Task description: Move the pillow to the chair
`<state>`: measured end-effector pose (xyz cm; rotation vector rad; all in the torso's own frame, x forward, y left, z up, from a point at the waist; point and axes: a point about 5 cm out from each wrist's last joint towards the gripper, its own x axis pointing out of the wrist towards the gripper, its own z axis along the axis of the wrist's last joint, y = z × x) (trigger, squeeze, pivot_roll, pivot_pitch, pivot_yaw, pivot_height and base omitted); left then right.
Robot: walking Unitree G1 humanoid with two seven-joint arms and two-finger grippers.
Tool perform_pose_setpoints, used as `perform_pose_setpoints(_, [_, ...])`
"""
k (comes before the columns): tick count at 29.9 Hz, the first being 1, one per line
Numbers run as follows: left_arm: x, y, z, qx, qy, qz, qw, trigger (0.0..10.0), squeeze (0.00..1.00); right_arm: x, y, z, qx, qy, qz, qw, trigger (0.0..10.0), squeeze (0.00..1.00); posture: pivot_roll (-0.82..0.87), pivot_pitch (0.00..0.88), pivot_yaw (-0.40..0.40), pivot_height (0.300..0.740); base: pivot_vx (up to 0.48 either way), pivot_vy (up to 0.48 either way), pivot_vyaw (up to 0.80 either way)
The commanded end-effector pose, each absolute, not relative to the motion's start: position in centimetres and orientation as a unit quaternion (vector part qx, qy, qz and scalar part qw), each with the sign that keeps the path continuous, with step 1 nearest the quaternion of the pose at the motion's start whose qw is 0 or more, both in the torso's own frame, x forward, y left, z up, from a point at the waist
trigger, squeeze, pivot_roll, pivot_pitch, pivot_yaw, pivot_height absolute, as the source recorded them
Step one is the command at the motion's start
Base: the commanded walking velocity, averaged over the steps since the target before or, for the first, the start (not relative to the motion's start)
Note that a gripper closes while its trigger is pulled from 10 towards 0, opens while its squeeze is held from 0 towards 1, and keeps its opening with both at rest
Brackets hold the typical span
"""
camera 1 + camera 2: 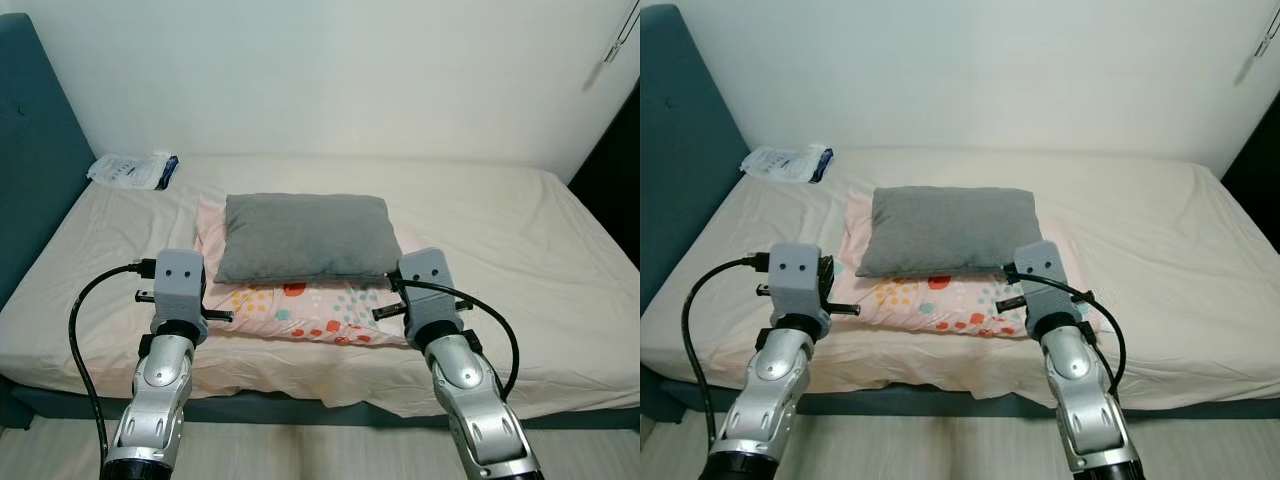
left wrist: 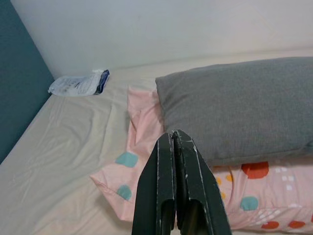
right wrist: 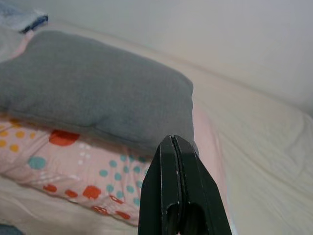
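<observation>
Grey pillow [image 1: 303, 236] atop pink dotted pillow [image 1: 318, 309] on bed [image 1: 520, 260], ahead between left gripper [image 2: 173, 142] and right gripper [image 3: 171, 144]; both pinched closed, empty.

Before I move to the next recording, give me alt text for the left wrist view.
The left pincer, shut, points at a grey pillow stacked on a pink spotted pillow on a beige bed, with a white packet by the wall.

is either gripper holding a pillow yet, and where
Nothing is held. The left gripper and right gripper are both shut and empty, short of the grey pillow.
</observation>
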<state>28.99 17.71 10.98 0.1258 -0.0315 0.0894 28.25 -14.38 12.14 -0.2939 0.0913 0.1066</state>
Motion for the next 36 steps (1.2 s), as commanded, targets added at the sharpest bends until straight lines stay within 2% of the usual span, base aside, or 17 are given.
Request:
perform_pose_setpoints(1, [28.9,17.8,11.1,0.067,-0.017,0.045,0.997,10.0,0.00,28.4,-14.6,12.3,-0.141,0.051,0.051,0.987,10.0,0.00,-0.01,0.080,-0.016,0.740,0.431,0.000,0.00])
perform_pose_setpoints(14, [29.0,18.0,11.1,0.058,-0.019,0.056,0.997,10.0,0.00,29.3,-14.6,15.7,-0.153,0.011,0.058,0.986,10.0,0.00,-0.02,0.077,-0.018,0.740,0.390,0.000,0.00])
perform_pose_setpoints(20, [29.1,18.0,11.3,0.052,-0.025,0.059,0.997,10.0,0.00,29.8,-14.9,15.8,-0.173,-0.003,0.045,0.984,10.0,0.00,-0.02,0.073,-0.021,0.740,0.000,0.000,0.00])
perform_pose_setpoints(27, [29.3,18.1,11.5,0.054,-0.030,0.057,0.996,10.0,0.00,29.9,-15.4,14.6,-0.125,0.028,0.032,0.991,10.0,0.00,-0.02,0.064,-0.025,0.740,0.000,0.000,0.00])
perform_pose_setpoints(36, [29.5,18.0,11.6,0.044,-0.030,0.055,0.997,10.0,0.00,29.5,-15.5,13.6,-0.104,0.043,0.023,0.993,10.0,0.00,-0.02,0.055,-0.023,0.740,0.000,0.000,0.00])
